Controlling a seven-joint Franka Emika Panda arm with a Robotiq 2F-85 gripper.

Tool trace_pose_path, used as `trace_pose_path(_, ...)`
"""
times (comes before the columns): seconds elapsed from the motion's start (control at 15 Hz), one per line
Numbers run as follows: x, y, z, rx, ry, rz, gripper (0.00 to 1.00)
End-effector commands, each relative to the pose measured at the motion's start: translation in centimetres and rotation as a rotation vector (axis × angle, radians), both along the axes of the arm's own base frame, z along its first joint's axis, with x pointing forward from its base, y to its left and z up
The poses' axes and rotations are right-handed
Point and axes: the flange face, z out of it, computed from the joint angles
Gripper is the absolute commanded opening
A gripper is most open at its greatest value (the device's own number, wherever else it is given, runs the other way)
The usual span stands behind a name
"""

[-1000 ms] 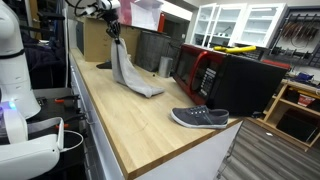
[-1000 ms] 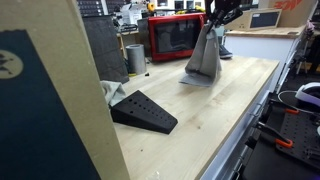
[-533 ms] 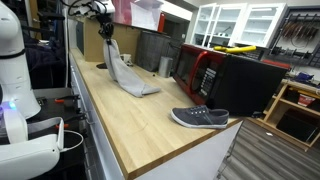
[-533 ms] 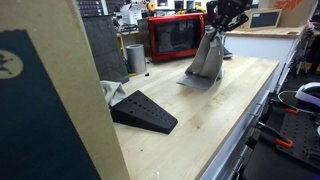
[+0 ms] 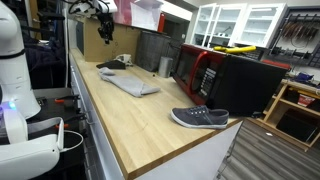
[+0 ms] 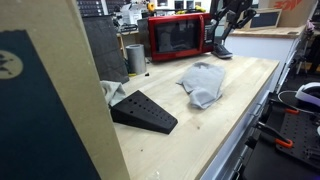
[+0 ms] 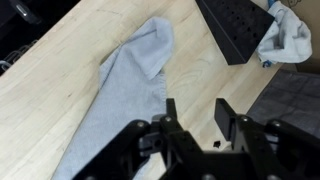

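Since half a second ago the grey cloth (image 5: 128,82) has dropped from the gripper (image 5: 105,33) and no longer hangs in a peak. It lies crumpled flat on the desk (image 5: 130,130), in both exterior views, about mid-length and nearer the front edge than the back. Wrist view: the gripper (image 7: 196,115) hovers above the cloth (image 7: 125,95), fingers (image 7: 170,112) spread apart with nothing between them and clear of the fabric.

A black wedge (image 6: 143,110) sits on the desk close to the cloth (image 6: 203,83), with a white rag (image 6: 110,92) just behind it. A grey shoe (image 5: 200,118) rests near one end edge, and a red microwave (image 6: 177,35) stands along the back edge.
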Motion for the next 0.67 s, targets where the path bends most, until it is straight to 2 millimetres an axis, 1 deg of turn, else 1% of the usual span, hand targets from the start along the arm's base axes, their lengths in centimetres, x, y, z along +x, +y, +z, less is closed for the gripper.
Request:
trace_pose_path(0.0, -1.0, -3.2, 2.1, -0.035, -0.058, 0.002, 0.79)
trace_pose_path(0.2, -0.6, -5.7, 3.1, -0.068, -0.097, -0.026, 0.99)
trace_pose_path(0.33, 0.0, -7.1, 3.3, -0.083, -0.113, -0.049, 1.00)
trace_pose_path(0.6, 1.6, -8.9, 2.6, -0.088, -0.113, -0.069, 1.00)
